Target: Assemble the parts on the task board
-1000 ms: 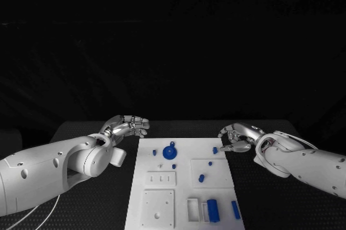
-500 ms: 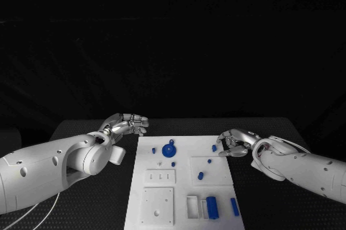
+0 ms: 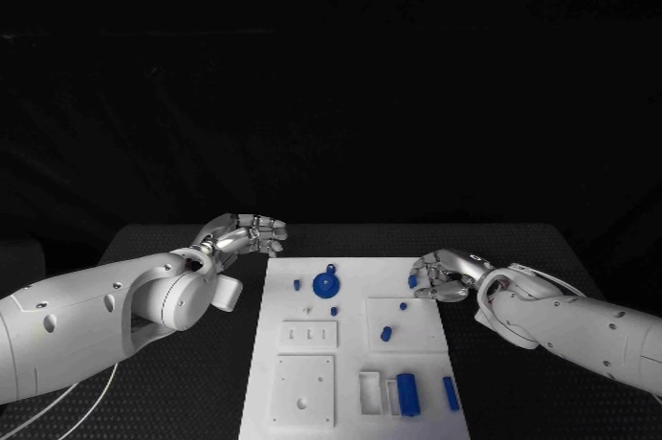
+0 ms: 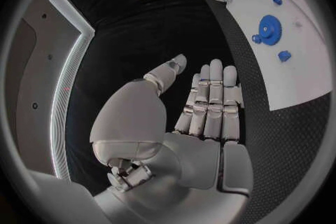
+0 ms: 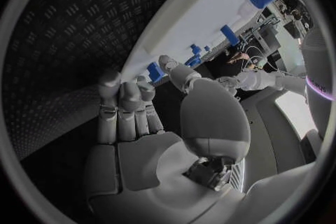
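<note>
Lying on the black counter (image 3: 165,383), the white task board (image 3: 352,349) carries blue parts, among them a gear (image 3: 325,286) near its far edge. The left hand (image 3: 246,234) hovers off the board's far left corner, fingers partly curled and together, holding nothing. The right hand (image 3: 444,275), fingers curled, touches a small blue part (image 3: 412,280) at the far right edge; whether it grips it, I cannot tell.

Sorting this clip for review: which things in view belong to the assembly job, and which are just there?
Job:
task board
blue gear
small blue peg beside the right hand
blue blocks at the board's near end
left hand, holding nothing

Just there:
black table
</note>
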